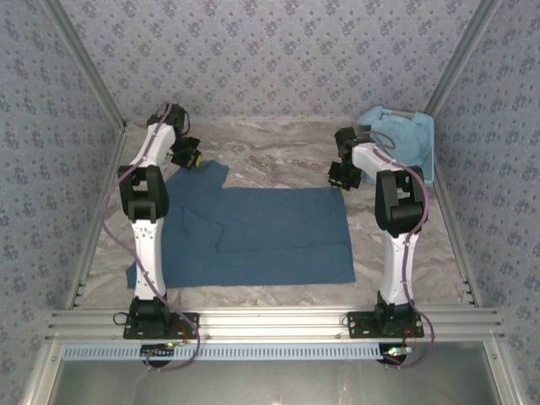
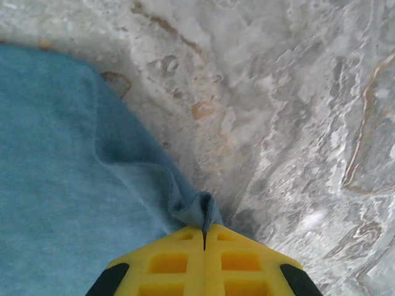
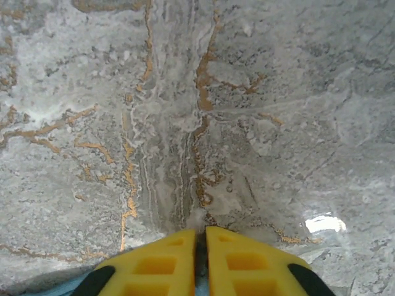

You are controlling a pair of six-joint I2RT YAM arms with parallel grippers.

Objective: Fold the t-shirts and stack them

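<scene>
Soft, limp shirt (image 1: 270, 236): left gripper (image 2: 204, 230) pinched its upper-left sleeve hem; right gripper (image 3: 201, 234) sat nearly closed, hold unclear.

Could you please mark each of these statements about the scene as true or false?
1. The dark teal-blue t-shirt lies spread on the table. True.
2. The left end effector is open over bare table. False: it is shut on a pinch of the dark shirt's edge.
3. Paler blue cloth sits in the basket at the far right. True.
4. The paler cloth is stacked on the dark shirt. False: it is in the basket, apart from the dark shirt.
5. The right end effector is over the basket. False: it is at the dark shirt's far right corner.
</scene>
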